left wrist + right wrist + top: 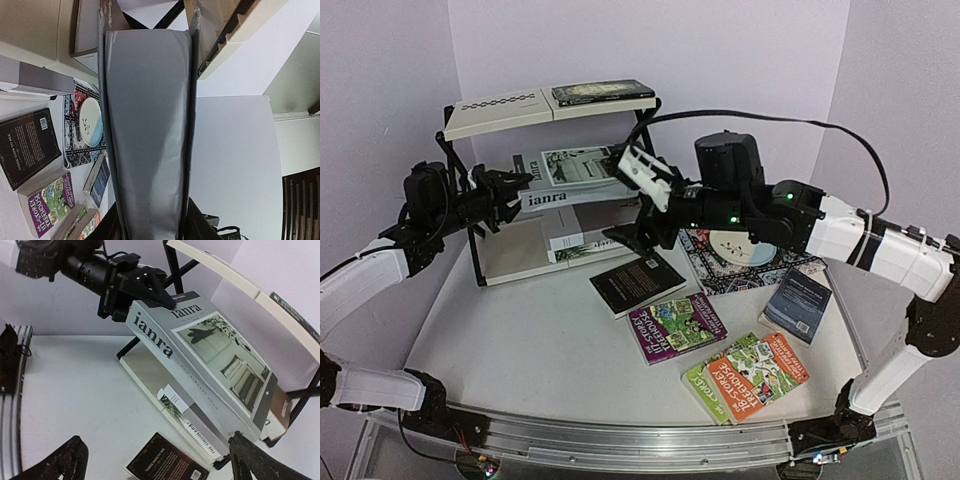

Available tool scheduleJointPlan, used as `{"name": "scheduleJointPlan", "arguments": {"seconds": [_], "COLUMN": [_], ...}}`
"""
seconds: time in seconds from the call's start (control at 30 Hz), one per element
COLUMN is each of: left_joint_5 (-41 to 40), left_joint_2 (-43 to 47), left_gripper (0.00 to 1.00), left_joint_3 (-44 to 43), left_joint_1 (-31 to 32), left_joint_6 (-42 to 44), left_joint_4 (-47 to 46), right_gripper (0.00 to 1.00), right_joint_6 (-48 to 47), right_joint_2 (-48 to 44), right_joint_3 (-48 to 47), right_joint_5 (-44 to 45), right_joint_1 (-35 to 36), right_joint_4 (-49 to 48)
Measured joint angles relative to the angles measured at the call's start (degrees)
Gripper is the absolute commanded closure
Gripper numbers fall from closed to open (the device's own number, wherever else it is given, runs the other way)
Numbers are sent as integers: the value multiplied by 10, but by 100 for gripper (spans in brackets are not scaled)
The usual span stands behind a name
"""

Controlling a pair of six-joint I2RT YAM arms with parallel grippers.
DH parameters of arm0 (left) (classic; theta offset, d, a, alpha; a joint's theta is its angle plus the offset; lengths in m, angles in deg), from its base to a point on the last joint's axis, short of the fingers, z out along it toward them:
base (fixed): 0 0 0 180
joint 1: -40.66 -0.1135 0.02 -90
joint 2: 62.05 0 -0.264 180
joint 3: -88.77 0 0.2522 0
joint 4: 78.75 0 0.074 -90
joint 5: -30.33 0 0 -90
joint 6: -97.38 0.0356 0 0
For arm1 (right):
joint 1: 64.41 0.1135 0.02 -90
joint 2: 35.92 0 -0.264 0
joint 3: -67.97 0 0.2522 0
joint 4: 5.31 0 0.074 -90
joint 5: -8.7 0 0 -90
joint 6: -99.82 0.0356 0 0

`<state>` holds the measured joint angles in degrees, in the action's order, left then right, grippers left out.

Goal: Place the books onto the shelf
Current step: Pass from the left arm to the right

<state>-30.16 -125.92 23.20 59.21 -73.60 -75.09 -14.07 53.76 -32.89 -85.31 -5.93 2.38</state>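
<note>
Large grey hardcover book titled "ianra", bedroom photo on its cover, sits at the middle level of the black-framed, cream-board shelf. Its right end is hidden in the top view behind the right gripper, spread wide and holding nothing. The left gripper pinches its spine corner.

- White table, centre and lower right: black book, purple paperback, green-orange paperback, dark blue book, patterned placemat.
- Shelf, upper left: dark flat book on top board.
</note>
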Motion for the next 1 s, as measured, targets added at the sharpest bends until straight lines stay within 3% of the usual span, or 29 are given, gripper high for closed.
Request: {"name": "scheduleJointPlan", "arguments": {"seconds": [0.27, 0.5, 0.77, 1.0], "left_joint_5": [3, 4, 3, 4], "left_joint_2": [-3, -10, -14, -14], "left_gripper": [65, 65, 65, 64], "left_joint_3": [-5, -5, -5, -5], "left_joint_1": [0, 0, 0, -2], "left_joint_6": [-6, -12, -15, -16], "left_joint_4": [-1, -5, -5, -5], "right_gripper": [7, 14, 17, 18], "right_joint_6": [-266, -418, -499, -532], "right_joint_2": [111, 178, 182, 182], "right_joint_3": [-58, -67, -46, -34], "right_joint_5": [105, 189, 197, 190], "right_joint_1": [54, 74, 77, 77], "right_joint_4": [-32, -110, -213, -240]}}
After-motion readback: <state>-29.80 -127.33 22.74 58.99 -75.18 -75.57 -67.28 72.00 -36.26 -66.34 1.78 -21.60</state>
